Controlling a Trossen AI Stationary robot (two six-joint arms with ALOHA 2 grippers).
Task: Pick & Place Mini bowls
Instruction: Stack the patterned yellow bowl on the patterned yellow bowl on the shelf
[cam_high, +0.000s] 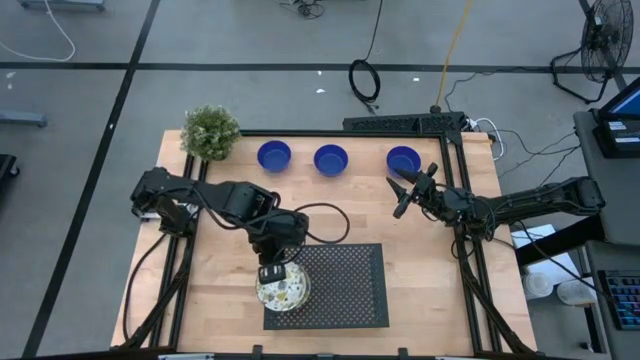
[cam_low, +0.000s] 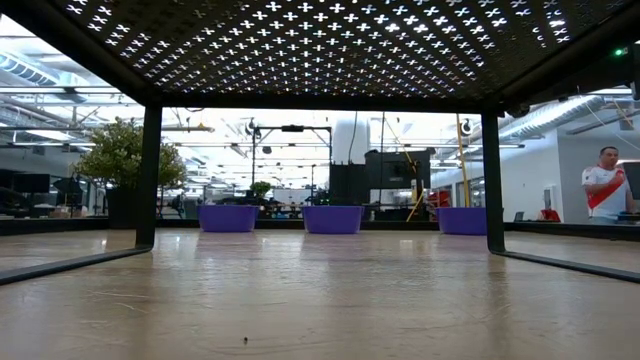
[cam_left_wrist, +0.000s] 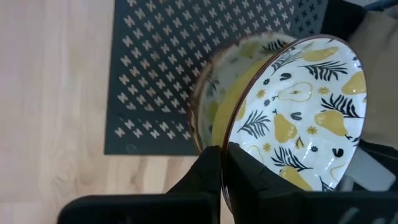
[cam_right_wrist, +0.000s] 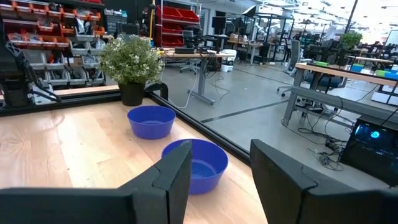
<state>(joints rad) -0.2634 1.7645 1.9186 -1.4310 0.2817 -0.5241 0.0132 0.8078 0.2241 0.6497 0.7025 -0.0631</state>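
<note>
Left jaws (cam_high: 272, 272): clamped on the rim of a pear-print bowl (cam_left_wrist: 298, 112), held tilted over another on the black mat (cam_high: 345, 285). Risk: thin rim grip slips and the bowl drops.

Right jaws (cam_high: 400, 197): apart, empty, beside the right blue bowl (cam_high: 403, 160) at the desk's (cam_high: 230, 310) far edge. Risk: a nudge pushes it off.

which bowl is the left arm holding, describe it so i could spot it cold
Find the dark perforated mat at the table's near edge; at its left end the left gripper is shut on the rim of a white bowl, tilted above a stack of the same kind. Unlike the three plain blue bowls along the far edge, it is printed with yellow pears and dark leaves.
</note>
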